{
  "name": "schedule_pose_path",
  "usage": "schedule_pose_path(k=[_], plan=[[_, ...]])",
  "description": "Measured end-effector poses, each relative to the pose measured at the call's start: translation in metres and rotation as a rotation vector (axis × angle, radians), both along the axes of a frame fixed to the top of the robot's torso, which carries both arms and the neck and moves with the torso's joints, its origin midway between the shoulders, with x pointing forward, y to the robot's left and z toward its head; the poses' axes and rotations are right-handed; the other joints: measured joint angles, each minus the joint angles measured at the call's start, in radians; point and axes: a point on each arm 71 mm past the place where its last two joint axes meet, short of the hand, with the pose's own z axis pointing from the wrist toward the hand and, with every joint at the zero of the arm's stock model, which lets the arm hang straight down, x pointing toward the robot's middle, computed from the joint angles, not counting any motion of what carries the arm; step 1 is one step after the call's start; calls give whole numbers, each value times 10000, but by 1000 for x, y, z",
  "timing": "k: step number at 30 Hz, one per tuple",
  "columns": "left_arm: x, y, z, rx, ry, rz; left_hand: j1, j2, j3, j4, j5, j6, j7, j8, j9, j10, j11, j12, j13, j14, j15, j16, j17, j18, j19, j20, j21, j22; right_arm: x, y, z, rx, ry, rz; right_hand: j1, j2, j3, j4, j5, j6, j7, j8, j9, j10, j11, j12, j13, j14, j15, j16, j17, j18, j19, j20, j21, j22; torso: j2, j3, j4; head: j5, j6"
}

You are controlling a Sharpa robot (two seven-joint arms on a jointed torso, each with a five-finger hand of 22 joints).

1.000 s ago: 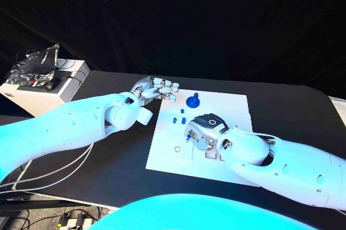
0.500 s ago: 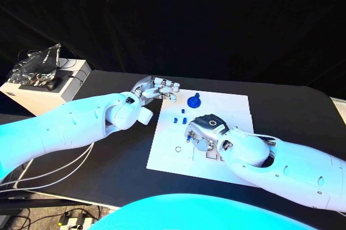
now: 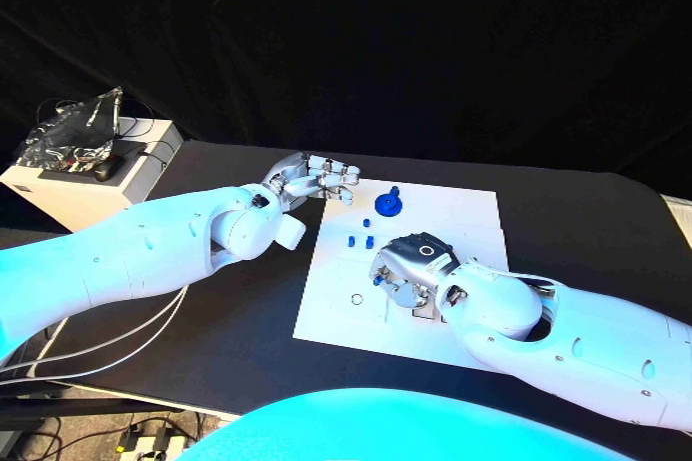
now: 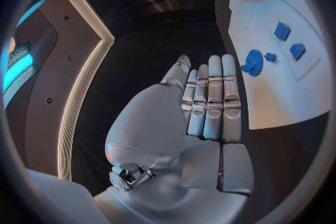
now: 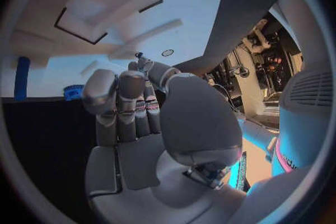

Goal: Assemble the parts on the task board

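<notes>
Head view: right hand (image 3: pixel 408 269) pinches a small blue part (image 3: pixel 378 278), axis unclear; left hand (image 3: pixel 307 178) fingers apart.

Bare desk (image 3: pixel 577 221) lay open beyond the task board's (image 3: pixel 462 206) right edge and along the desk's near left side. Blocked over the board's middle by the right robot hand (image 3: pixel 408 271); crowded at its far left corner by the left robot hand (image 3: pixel 306 178), beside the blue parts (image 3: pixel 387 201).
</notes>
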Motion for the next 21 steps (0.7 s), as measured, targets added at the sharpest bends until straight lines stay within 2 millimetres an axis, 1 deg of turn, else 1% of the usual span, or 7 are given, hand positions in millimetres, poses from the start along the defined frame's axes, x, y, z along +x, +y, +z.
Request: schedule_pose_path(k=[7,8,11,17,21], plan=[[0,0,0,0,9,-11,0,0,0,0,0,0,0,0,0,0,0,0,0,0,0,0,0,1,0,0,0,-1,2,-1,-1,-49,-11,-48,0,-1,-1,-1,-1,-2,1,-30,1,0,-1,-6,-6,0,0,0,0,0,-5,5,0,-1,0,-2,4,-17,0],[0,0,0,0,10,-13,0,0,0,0,0,0,0,0,0,0,0,0,0,0,0,0,0,0,0,0,0,-1,2,-1,-1,-55,-16,-53,0,-1,-2,-1,-1,-2,2,-33,1,0,-1,-8,-6,0,0,0,0,62,-16,17,0,-1,0,-4,4,-17,0],[0,0,0,-2,14,-19,0,0,0,0,0,0,0,0,0,0,0,0,0,0,0,0,0,1,0,0,0,-1,2,0,-1,-56,-26,-45,-1,-1,-2,-1,-1,-2,2,-50,1,0,-1,-25,-5,0,0,0,0,69,-17,18,0,-1,0,-6,3,-18,0],[0,0,0,-6,26,-41,0,0,0,0,0,0,0,0,0,0,0,0,0,0,0,0,-1,1,0,0,0,7,3,1,-3,-105,-7,-41,-1,-1,-6,-4,-3,-3,3,-8,1,20,-22,-26,3,0,0,0,-14,69,-18,19,0,-2,0,-6,9,-27,0],[0,0,0,-10,36,-59,0,0,0,0,0,0,0,0,0,0,0,0,0,0,0,0,-1,0,0,0,0,7,3,2,-4,-130,-2,-36,-1,-2,-14,-13,-5,-14,14,12,0,33,-35,-38,4,1,0,0,-25,68,-18,19,0,-2,-1,-12,10,-29,0]])
